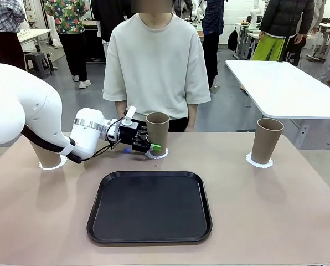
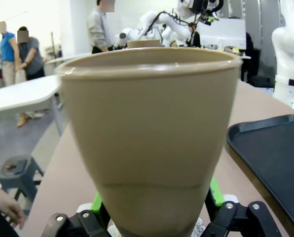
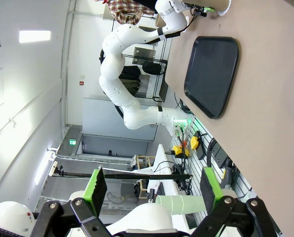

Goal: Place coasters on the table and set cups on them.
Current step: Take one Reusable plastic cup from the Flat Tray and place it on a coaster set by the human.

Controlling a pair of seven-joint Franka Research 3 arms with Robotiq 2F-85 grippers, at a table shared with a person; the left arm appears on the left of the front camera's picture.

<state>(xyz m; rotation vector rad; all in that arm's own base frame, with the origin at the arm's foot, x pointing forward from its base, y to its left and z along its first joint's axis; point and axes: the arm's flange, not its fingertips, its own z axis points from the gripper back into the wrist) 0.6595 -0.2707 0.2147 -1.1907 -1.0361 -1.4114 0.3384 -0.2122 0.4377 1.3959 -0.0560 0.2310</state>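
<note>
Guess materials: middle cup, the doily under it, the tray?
Middle cup: matte tan, smooth rolled rim, faint seam low down; plastic or coated paper, can't tell. Doily: white, scalloped lacy edge, looks like paper. Tray: black, slight sheen, raised rim, likely plastic.

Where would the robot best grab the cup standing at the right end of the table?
Low on the wall of the right cup, coming in level from the side. It stands upright on its coaster, tapers toward the base and has no handle, so open jaws fit around the narrower lower part.
</note>
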